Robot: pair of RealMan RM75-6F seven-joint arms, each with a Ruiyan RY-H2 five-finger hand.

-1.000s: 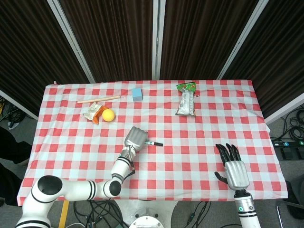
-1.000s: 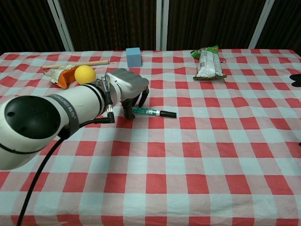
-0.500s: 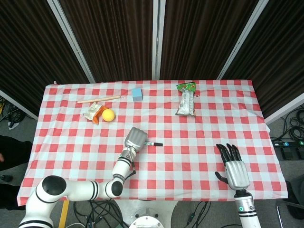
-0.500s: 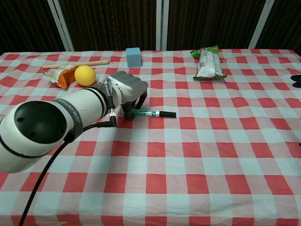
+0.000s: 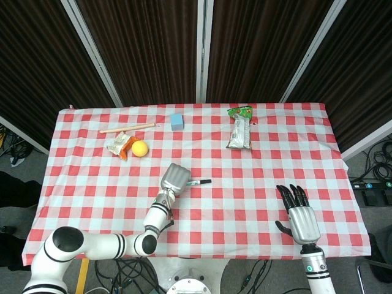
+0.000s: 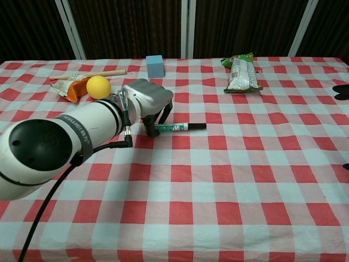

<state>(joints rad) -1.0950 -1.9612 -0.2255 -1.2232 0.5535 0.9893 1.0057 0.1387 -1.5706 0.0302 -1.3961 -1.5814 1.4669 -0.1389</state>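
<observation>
The left hand (image 6: 150, 105) sits over one end of the thin green and white marker pen with the black cap (image 6: 180, 127) and pinches that end between its dark fingertips. The pen lies across the red and white checked tablecloth (image 6: 229, 180), near the middle of the table. A second ago the capped end pointed a bit toward the robot. Now that end has swung up and away, so the pen tilts the other way. The left hand has hardly moved.

The right hand (image 5: 299, 214) hovers near the right front edge of the cloth with its fingers spread and nothing in it. It has slid a tiny bit toward the left.

The round yellow ball (image 6: 98, 87), the small light blue cube (image 6: 155, 66) and the silver and green snack bag (image 6: 240, 71) have stayed put.
</observation>
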